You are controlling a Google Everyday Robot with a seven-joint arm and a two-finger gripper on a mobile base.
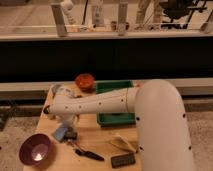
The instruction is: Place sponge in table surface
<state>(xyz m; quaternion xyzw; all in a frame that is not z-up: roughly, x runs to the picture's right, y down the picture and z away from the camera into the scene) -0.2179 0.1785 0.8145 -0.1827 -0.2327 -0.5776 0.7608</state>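
Seen from above the wooden bench, the robot's white arm reaches across from the right, and we see its gripper low at the bench's left side. The blue sponge lies right beside the gripper, at or just above the bench top near the left edge. We cannot tell whether the gripper has hold of the sponge or stands apart from it.

A purple bowl sits at the front left corner, close to the sponge. Just right of the gripper lies a black-handled utensil, with a flat black object and a yellowish item farther right. Behind the arm stand a green tray and, to its left, an orange bowl.
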